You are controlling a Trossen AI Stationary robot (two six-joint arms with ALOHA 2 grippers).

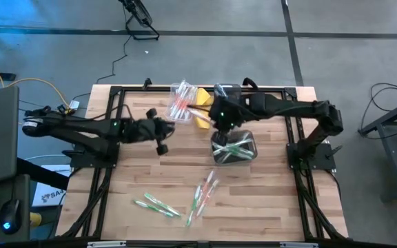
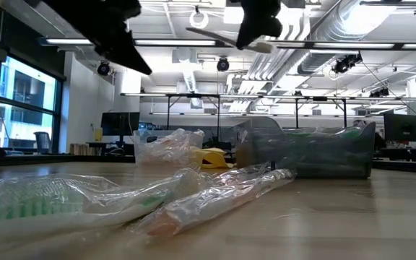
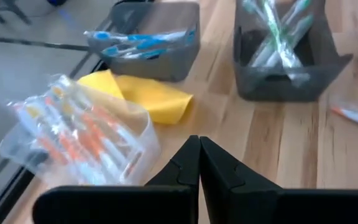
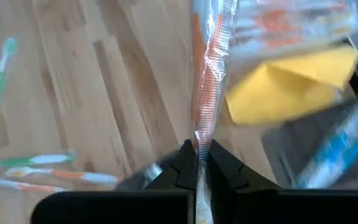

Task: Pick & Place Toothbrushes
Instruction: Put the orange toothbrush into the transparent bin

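My right gripper [image 4: 197, 152] hangs above the far middle of the table [image 1: 274, 207], shut on an orange toothbrush [image 4: 209, 81] in a clear wrapper. Beyond it stand a clear bin of orange toothbrushes [image 1: 181, 100] and a grey bin of blue ones [image 3: 148, 40], with a yellow cloth [image 1: 202, 116] lying between them. A dark bin of green toothbrushes [image 1: 234, 148] stands nearer. My left gripper [image 3: 199, 146] is shut on nothing, raised left of the bins [image 1: 167, 131]. Several loose toothbrushes [image 1: 202, 193] lie flat on the near half of the table. My right gripper pinches one end of the wrapped orange toothbrush [image 4: 201, 134] between its two fingers. They come from above, slanting down, and the toothbrush lies crosswise to them. It is lifted clear of the table, and its free end [image 2: 201, 32] sticks out sideways in the low view.
More wrapped toothbrushes [image 2: 215, 191] lie close to the low camera. Green loose ones [image 1: 156, 204] lie near the front left. Black frame rails [image 1: 116, 96] run along the table's far, left and right sides. Bare wood shows between the bins and the loose toothbrushes.
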